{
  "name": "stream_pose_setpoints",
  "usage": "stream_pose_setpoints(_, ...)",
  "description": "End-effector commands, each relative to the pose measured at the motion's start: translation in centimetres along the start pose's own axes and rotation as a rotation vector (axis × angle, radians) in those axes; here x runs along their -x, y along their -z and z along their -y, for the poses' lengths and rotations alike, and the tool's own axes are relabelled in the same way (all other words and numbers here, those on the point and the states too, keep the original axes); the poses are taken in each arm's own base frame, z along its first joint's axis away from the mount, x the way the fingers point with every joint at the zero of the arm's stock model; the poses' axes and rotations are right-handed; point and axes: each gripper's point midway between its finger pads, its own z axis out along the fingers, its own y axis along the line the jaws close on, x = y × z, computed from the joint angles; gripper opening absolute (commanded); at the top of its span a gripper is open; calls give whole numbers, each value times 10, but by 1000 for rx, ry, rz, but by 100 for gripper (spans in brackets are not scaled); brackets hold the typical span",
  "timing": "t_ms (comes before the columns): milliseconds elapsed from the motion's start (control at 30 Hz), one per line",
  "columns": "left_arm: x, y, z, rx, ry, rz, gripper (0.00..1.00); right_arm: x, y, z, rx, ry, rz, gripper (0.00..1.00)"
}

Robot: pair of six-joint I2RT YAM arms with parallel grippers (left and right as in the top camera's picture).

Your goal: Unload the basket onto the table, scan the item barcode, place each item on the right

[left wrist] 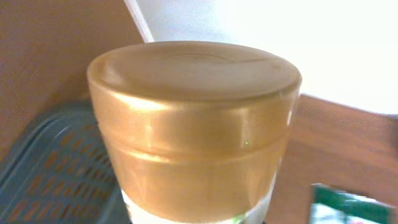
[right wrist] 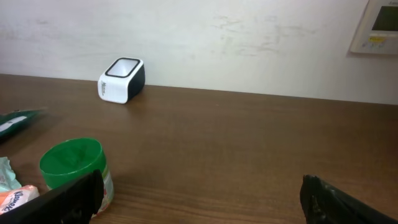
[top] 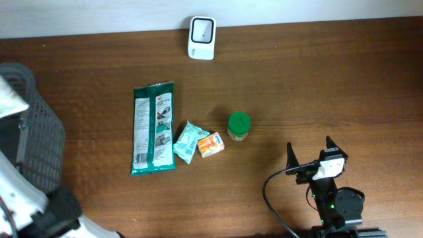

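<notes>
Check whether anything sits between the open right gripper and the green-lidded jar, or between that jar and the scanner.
Nothing visible does. Bare table lies between the right gripper and the green-lidded jar, and between the jar and the scanner. The orange packet sits on the jar's far side.

I can read nothing: print on the green packet (top: 153, 129), scanner (right wrist: 122, 79) and gold-capped tube (left wrist: 193, 124) is too small or cut off.
</notes>
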Motion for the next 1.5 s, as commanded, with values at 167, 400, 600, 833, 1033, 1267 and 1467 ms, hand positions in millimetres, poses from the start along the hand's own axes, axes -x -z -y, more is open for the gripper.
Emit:
stream_pose_setpoints(167,-23,100,238,-500,-302,28,13,-2,0,-3,12,-8,-4,98)
stream_pose_setpoints(400,-176,45,391,-734,-512,-441,17,-2,0,-3,12,-9,-4,98)
stream_pose_setpoints(600,-280,5,485,-874,-508,-632,17,-2,0,-3,12,-8,-4,98)
stream_pose_setpoints(833,-325,-21,510,-795,-387,-769,54,-2,0,-3,12,-9,-4,98)
stream_pose_setpoints(1033,-300,-20,501,-822,-417,-709,65,-2,0,-3,12,-8,-4,98)
stream_pose_setpoints(1267,-177,-21,393,-786,-474,-419,82,-1,0,3,-17,35,-1,98)
stream_pose_setpoints(1467,-163,-60,309,-741,-651,-382,95,11,1,-10,57,50,52,98)
